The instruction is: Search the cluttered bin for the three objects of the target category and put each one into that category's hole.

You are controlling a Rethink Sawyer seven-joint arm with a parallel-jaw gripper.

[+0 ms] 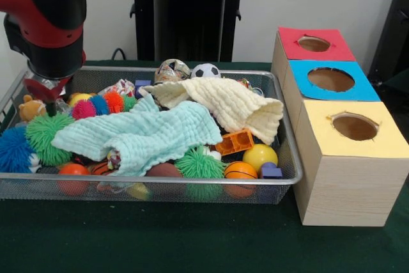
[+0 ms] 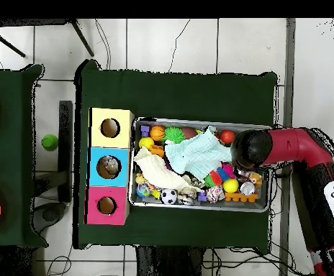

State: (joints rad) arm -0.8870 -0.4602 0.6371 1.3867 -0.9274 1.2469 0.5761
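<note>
Now the claw hangs inside the bin, well apart from the hole.

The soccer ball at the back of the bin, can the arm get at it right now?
Probably yes: the soccer ball lies uncovered beside the cream cloth, and the arm hangs over the bin's other end.

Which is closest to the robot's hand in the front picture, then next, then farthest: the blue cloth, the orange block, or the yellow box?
Measured from the gripper, at the bin's left end:
1. Blue cloth, mid-bin, nearest.
2. Orange block, right of the cloth.
3. Yellow box, outside the bin, farthest right.
</note>
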